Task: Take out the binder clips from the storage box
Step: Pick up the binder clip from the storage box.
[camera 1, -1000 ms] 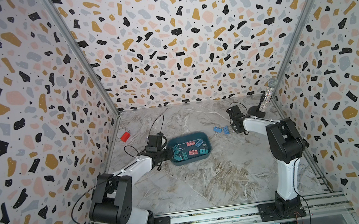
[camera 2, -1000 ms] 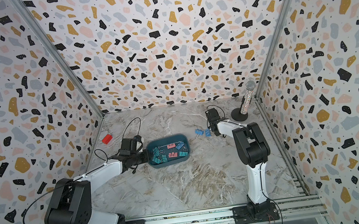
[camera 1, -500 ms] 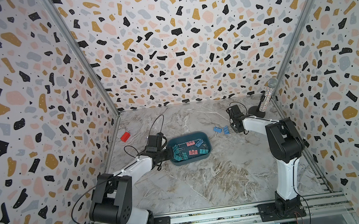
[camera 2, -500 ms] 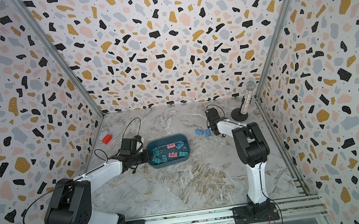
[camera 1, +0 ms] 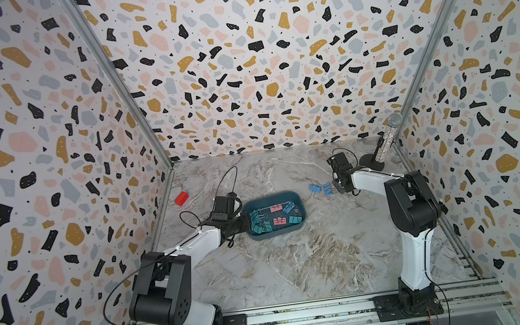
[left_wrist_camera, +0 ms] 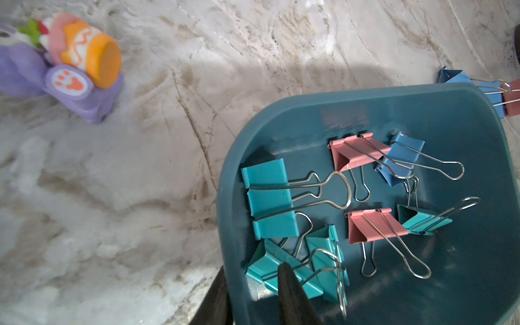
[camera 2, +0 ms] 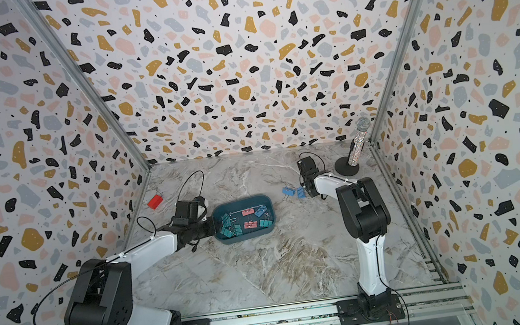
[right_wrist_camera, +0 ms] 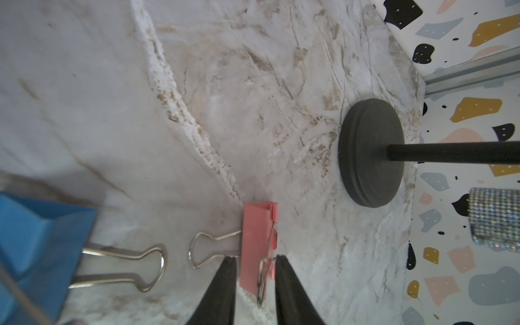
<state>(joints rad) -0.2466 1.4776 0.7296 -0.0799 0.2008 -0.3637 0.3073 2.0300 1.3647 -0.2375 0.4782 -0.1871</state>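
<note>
1. Clock read from above, 12 at the back wall. red block [camera 1: 181, 198] sits alone on the marble tabletop [camera 1: 298, 266] at 10 o'clock, close to the left wall.
2. purple-and-orange toy [left_wrist_camera: 78, 73]: seen from the left wrist view, lying on the marble well apart from the box.
3. left gripper [camera 1: 242, 227] is at the 9 o'clock end of the storage box [camera 1: 271, 196]. Wrist view: one of its fingers [left_wrist_camera: 291, 295] is inside and the other outside, with the box wall pinched between them.
4. Storage box sits flat at about table centre, long axis running 9 to 3.
5. binder clips [left_wrist_camera: 267, 197] inside: teal ones are bunched at the 9 o'clock end by the gripper, two pink sit mid-box, one blue and one teal lie toward 3 o'clock. Wire handles overlap.
6. Two blue clips [camera 1: 313, 188] are out on the table, just beside each other, at 2 o'clock from the box, between it and the right arm.
7. right gripper [right_wrist_camera: 254, 257] is low over the marble, fingers [right_wrist_camera: 222, 289] spread, with a pink clip [right_wrist_camera: 257, 233] lying on the table between them. One pad looks to graze the clip's edge; the angle is too oblique to be sure.
8. Glitter microphone [camera 1: 384, 144] stands upright on a black round stand [right_wrist_camera: 371, 152] at 2 o'clock in the back right corner, near the right gripper, apart from it.
</note>
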